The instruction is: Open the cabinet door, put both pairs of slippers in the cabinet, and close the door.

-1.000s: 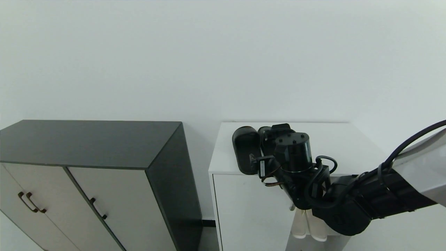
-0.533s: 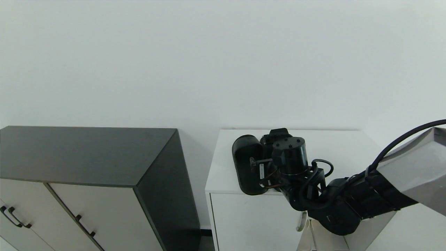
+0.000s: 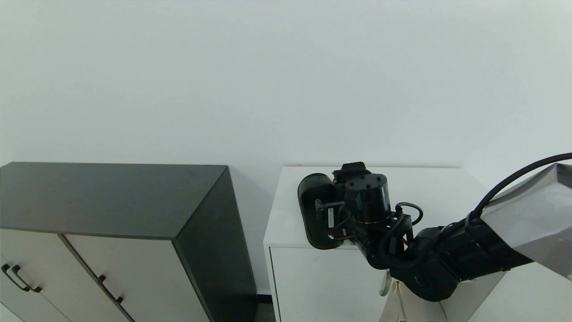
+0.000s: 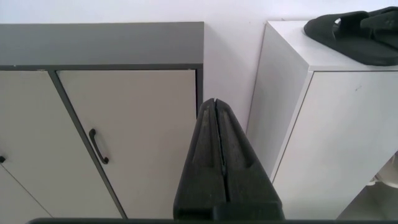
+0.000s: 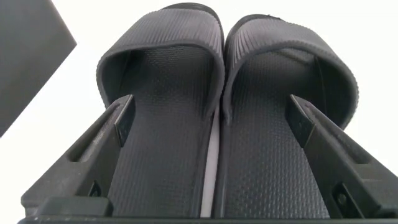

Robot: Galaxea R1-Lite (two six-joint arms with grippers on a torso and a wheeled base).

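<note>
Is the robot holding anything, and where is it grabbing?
Nothing is held. The right gripper is open over the pair of black ribbed rubber slippers; the left gripper is shut, empty.

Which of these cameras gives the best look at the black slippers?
The right wrist view: both black slippers lie side by side, close up, inside the open pincer. The head view shows one slipper on the white cabinet, the arm covering the other. The left wrist view catches the pair far off atop the cabinet.

text: none readable | labels: none legible | numbers: none
</note>
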